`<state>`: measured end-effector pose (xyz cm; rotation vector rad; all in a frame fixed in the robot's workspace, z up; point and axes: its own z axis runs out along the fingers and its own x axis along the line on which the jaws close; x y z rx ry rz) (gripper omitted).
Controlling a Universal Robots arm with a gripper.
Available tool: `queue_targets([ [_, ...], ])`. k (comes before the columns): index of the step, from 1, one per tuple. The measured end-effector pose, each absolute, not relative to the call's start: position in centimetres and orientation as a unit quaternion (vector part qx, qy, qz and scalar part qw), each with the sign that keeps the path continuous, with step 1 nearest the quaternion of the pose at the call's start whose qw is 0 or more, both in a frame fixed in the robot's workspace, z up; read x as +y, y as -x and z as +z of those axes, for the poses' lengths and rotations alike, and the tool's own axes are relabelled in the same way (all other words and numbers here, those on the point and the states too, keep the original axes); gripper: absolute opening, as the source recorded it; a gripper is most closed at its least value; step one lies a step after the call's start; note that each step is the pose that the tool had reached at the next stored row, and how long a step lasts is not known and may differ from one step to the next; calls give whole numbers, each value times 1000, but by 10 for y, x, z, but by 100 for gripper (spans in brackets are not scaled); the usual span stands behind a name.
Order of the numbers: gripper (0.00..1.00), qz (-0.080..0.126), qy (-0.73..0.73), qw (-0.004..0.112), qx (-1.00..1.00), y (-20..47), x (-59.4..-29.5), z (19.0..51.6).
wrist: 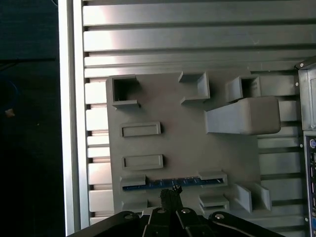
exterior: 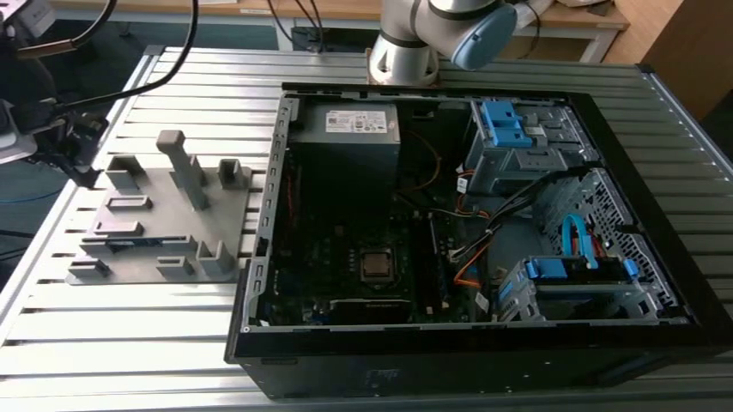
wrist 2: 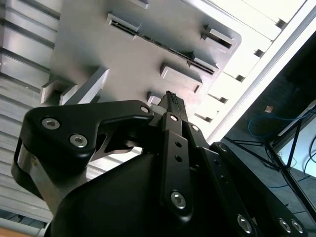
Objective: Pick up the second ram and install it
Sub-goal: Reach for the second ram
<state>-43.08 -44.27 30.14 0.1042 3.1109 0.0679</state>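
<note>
Jaws first: you have them clenched together, nothing between them. The gripper (wrist: 171, 192) hangs above the grey holder block (wrist: 187, 143), and in the second wrist view its closed tip (wrist 2: 170, 96) stands clear of the block's surface (wrist 2: 123, 64).

Just past the fingertips in the first wrist view lies the second ram (wrist: 153, 184). It stands on edge in the holder, a thin dark strip with a bluish sheen, held between two low brackets. The closed tip overlaps its near edge in that picture, but you have no grip on it; the stick runs crosswise to the fingers and reaches well out to either side of them.

Farther across the block you see two shallow rectangular pockets, a square socket (wrist: 124, 90) and a tall post (wrist: 244, 116).

The block rests on a slatted aluminium table (exterior: 115, 343). In the exterior view it sits to the exterior view's left of an open computer case (exterior: 458, 352), just beside its wall. Inside the case the square silver processor (exterior: 375, 264) shows on the board, with blue drive carriers (exterior: 504, 120) beyond. The arm's base (exterior: 403, 56) stands behind the case.
</note>
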Motion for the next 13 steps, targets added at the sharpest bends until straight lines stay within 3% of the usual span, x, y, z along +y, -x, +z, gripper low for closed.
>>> queue_targets([
  [13, 10, 22, -33, 14, 999, 431, -444, 289],
])
